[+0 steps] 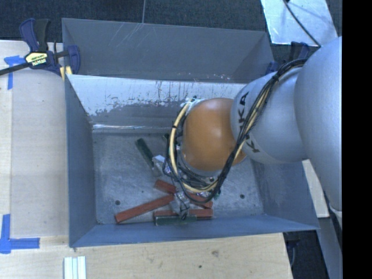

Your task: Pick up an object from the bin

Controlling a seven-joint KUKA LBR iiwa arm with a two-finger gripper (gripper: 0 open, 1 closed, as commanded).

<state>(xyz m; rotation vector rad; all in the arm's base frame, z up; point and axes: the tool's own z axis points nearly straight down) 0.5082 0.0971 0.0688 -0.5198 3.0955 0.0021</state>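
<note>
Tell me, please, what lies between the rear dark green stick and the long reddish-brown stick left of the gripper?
Mostly bare bin floor, in the camera view: a shorter reddish-brown stick also lies between the dark green stick and the long reddish-brown stick.

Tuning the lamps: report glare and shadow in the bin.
Camera view: the bin's sloped back wall catches pale glare; the orange wrist cover shows a soft sheen; the floor beneath it, by the reddish sticks, lies in shadow.

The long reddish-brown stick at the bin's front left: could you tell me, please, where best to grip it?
Probably its left half, from above, closing across its narrow width: the reddish-brown stick lies flat and clear there, while its right end meets the heap under the gripper.
</note>
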